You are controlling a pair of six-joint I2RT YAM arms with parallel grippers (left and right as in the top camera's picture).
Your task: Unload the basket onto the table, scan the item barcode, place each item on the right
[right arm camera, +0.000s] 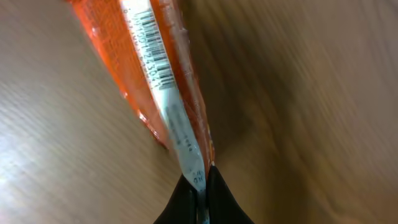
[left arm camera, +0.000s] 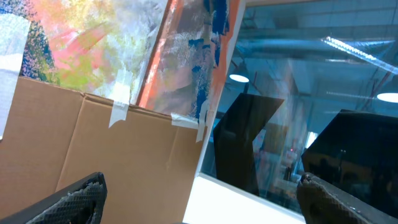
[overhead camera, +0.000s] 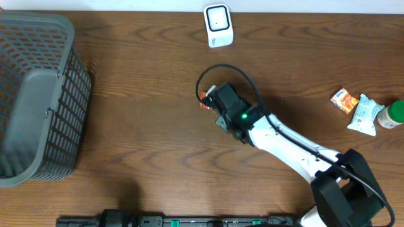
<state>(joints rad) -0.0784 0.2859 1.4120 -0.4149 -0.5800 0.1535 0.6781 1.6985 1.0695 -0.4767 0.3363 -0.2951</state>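
1. Packet status: orange packet [right arm camera: 140, 93] is pinched at one sealed end by right gripper [right arm camera: 200, 186]. Fingers are clenched tight on the edge, w/ no gap between them.
2. Right wrist view: the packet runs up and left, away from the fingertips. A white strip along it carries a printed barcode [right arm camera: 152, 53], which faces the cam. Wood-grain table [right arm camera: 323, 112] is blurred behind it. Can't tell whether the packet is touching the wood or lifted off it.
3. Overhead: right gripper [overhead camera: 211, 94] sits about mid-table. The arm reaches in from the near-right corner, w/ a black cable looped over the wrist. Only a sliver of the orange packet [overhead camera: 203, 99] shows, at the left side of the wrist.
4. White scanner [overhead camera: 218, 25] stands at the far edge, centre. It is beyond the held packet and well apart from it.
5. Left gripper [left arm camera: 199, 199]: released, w/ fingers spread wide at both bottom corners of its wrist view and nothing between them. It points off the table toward taped cardboard [left arm camera: 93, 143], a paint-smeared board and a glass pane.
6. Grey mesh basket [overhead camera: 38, 94] is at the left end of the table.
7. Right end of the table has 3 items close together, from left to right:
   - small orange-and-white pack [overhead camera: 344, 99]
   - white-green pouch [overhead camera: 363, 115]
   - green-topped bottle [overhead camera: 392, 115], just beside the pouch and partly cut off by the frame edge
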